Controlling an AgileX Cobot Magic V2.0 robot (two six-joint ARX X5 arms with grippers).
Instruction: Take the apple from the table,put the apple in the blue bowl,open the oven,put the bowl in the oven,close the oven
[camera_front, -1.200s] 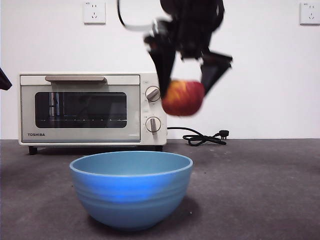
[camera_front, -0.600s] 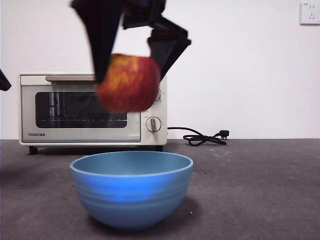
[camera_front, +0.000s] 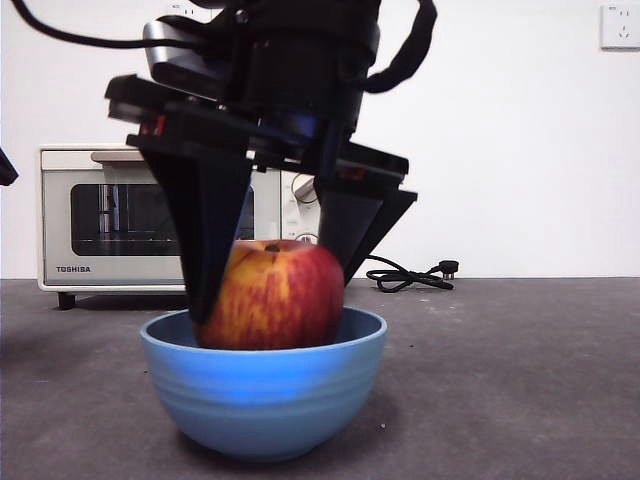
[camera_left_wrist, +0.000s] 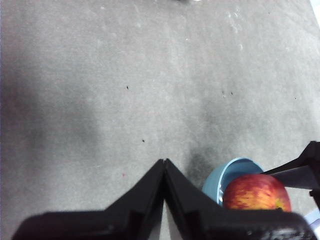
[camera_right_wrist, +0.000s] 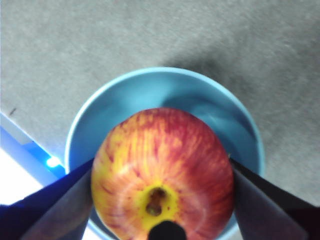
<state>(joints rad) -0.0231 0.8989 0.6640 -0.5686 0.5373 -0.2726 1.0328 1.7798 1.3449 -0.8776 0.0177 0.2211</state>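
Right gripper (camera_front: 275, 285) pinched the apple (camera_front: 270, 295) at its nine and three o'clock flanks, sunk halfway into the blue bowl (camera_front: 262, 385). Best practice, I judged: lower until it seated, then spread gently. Left gripper (camera_left_wrist: 164, 167) waited, pressed together.

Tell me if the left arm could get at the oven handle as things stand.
Probably yes. The left tool hangs shut over bare table, holding nothing, and the oven handle looks unblocked on that side. The right tool and apple sit at the blue bowl.
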